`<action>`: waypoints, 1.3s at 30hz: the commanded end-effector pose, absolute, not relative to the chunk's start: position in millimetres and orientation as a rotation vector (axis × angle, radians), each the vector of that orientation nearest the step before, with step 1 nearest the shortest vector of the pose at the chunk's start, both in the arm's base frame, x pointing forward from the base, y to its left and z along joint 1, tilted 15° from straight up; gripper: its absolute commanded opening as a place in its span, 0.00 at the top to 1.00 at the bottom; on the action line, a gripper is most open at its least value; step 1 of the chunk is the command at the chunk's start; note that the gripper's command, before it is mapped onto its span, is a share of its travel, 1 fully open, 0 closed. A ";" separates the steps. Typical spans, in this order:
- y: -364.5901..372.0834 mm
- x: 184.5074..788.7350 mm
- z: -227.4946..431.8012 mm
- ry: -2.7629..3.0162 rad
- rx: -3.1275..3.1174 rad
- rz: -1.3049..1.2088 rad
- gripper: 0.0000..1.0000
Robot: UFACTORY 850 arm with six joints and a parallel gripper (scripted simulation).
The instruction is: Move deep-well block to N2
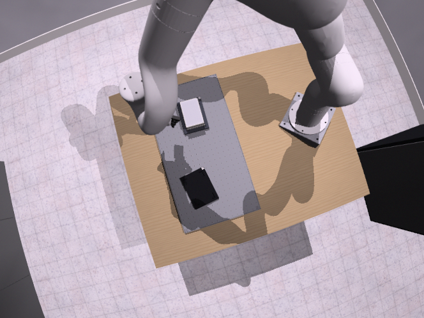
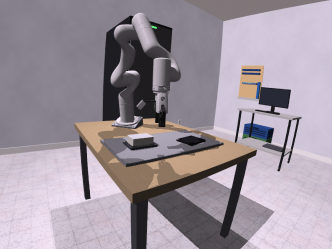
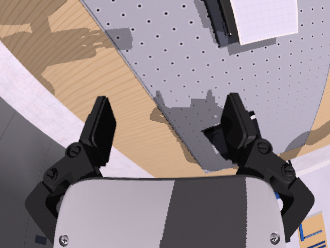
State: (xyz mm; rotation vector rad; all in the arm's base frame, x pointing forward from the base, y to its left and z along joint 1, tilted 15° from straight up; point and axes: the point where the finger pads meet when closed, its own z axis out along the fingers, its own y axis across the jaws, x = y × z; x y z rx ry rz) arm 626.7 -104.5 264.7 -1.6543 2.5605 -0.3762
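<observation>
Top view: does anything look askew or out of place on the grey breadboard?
Nothing stands out. The white deep-well block sits square in its dark nest, the empty black nest lies flat on the grey perforated plate, and the open hand holds nothing.

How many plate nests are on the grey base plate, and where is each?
2. One nest sits near the plate's far end under the white block, beside the open tool. The other, bare black nest lies toward the opposite end of the grey base plate.

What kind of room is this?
Probably a lab: a robot arm is bolted to a wooden table with a white well block on a perforated plate, plus a computer monitor.
</observation>
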 end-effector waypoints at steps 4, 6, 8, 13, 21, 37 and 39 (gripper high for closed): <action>-119.2 600.1 254.8 2.488 -1.791 -0.402 0.00; -123.3 591.6 251.4 2.488 -1.791 -0.402 0.00; -123.5 591.1 251.2 2.488 -1.791 -0.402 0.00; -130.4 573.7 244.2 2.420 -1.914 -0.415 0.00; -140.8 541.8 231.6 2.344 -2.035 -0.422 0.00; -148.6 507.7 218.3 2.260 -2.153 -0.424 0.00; -148.6 507.6 218.3 2.260 -2.153 -0.424 0.00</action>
